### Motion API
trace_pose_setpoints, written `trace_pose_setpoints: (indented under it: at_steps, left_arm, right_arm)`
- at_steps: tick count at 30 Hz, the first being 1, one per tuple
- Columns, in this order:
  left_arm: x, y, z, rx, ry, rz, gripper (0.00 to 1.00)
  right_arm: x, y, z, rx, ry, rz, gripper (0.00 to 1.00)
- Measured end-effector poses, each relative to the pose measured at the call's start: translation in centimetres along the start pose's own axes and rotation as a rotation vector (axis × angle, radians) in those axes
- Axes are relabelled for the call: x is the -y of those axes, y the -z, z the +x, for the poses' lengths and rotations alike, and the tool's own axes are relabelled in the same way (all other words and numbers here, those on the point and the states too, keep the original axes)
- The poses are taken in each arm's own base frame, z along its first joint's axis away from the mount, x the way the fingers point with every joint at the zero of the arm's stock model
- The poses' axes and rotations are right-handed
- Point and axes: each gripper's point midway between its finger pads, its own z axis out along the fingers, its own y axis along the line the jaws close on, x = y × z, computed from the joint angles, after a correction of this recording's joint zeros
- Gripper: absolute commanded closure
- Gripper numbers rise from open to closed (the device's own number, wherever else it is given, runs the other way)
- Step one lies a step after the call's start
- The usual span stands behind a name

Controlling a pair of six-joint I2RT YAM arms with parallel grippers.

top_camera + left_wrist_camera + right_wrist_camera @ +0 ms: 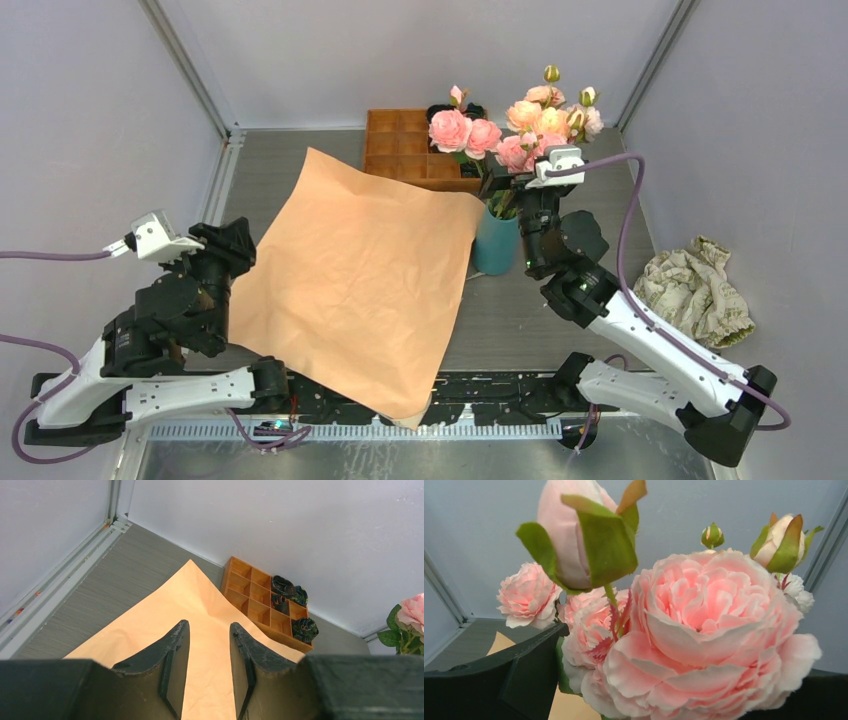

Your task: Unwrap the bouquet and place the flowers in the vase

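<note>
Grey table (520, 325), flowers (520, 128) in vase (494, 252); right fingers (524, 675) wide; left fingers (175, 665) half-open, empty

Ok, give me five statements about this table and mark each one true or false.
1. The flowers stand in the vase. True.
2. The paper is rolled into a cone. False: it lies spread open on the table.
3. A crumpled cloth lies at the table's right side. True.
4. Every compartment of the tray is empty. False: dark bundles sit in some of them.
5. The left end effector holds a flower. False: nothing is between its fingers, and it is over the paper.
</note>
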Motion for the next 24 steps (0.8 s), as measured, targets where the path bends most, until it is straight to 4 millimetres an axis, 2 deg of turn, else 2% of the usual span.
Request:
trace_pose_setpoints:
  at_steps: [5, 14, 19, 20, 24]
  left_arm:
    - [0.1, 0.0, 0.0, 0.001, 0.003, 0.001, 0.63]
    - [0.7, -0.1, 0.3, 0.001, -0.022, 0.0, 0.62]
    - [0.7, -0.1, 0.6, 0.001, -0.025, 0.0, 0.62]
    - [0.6, -0.1, 0.7, 0.0, -0.025, 0.001, 0.62]
    - [0.1, -0.1, 0.7, 0.002, -0.014, 0.001, 0.62]
  right_arm:
    - [0.7, 1.2, 1.1, -0.044, -0.031, 0.007, 0.01]
    - [1.6, 3.7, 4.8, -0.205, -0.122, 0.031, 0.01]
    - [1.6, 5.2, 8.4, -0.336, -0.119, 0.036, 0.0]
    - [1.4, 5.5, 9.7, -0.378, -0.111, 0.033, 0.01]
    - [0.7, 6.6, 12.6, -0.471, -0.107, 0.013, 0.01]
